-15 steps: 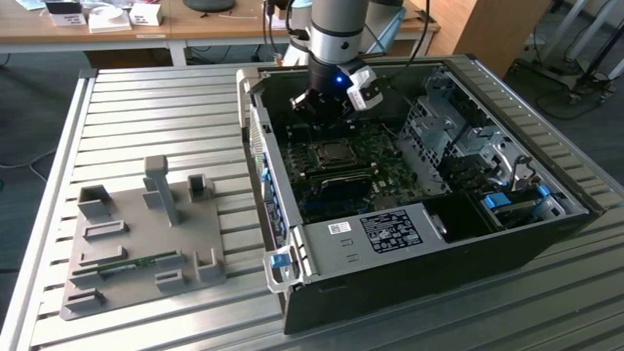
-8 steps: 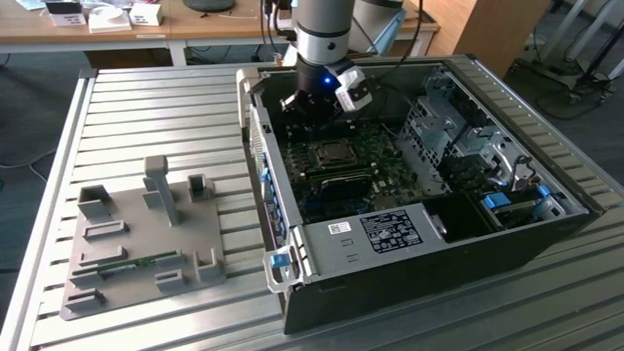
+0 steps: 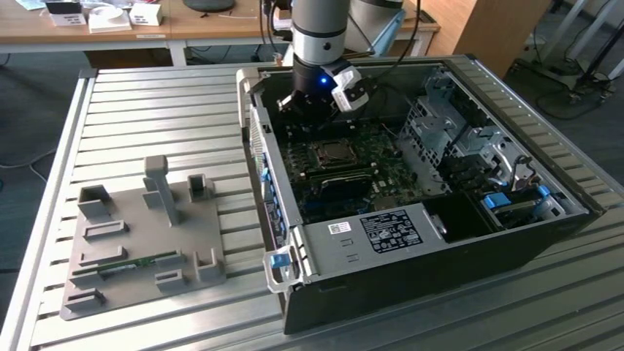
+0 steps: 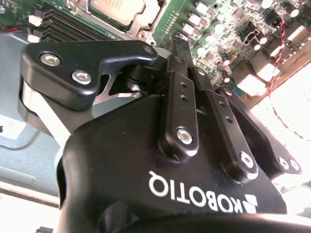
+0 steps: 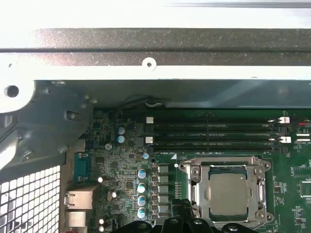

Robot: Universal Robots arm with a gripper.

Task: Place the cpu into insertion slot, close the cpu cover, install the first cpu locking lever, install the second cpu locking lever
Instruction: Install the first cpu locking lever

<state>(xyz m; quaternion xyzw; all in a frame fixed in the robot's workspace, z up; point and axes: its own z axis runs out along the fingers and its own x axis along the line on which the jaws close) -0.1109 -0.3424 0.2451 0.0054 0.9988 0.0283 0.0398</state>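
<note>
The cpu, a silvery square chip, lies in the insertion slot on the green motherboard inside the open computer case. The cpu cover, a silvery frame, lies flat around it, and the chip shows through its window. My gripper hangs inside the case, just beyond the slot's far side in the exterior view. In the second wrist view the gripper has its fingers together with nothing between them, and the cpu sits beyond the tips. In the first wrist view the gripper is beside the cover's edge.
Long black memory slots run beside the socket. The case wall and a drive cage hem in the board. A grey fixture plate with upright holders lies on the slatted metal table at the exterior view's left.
</note>
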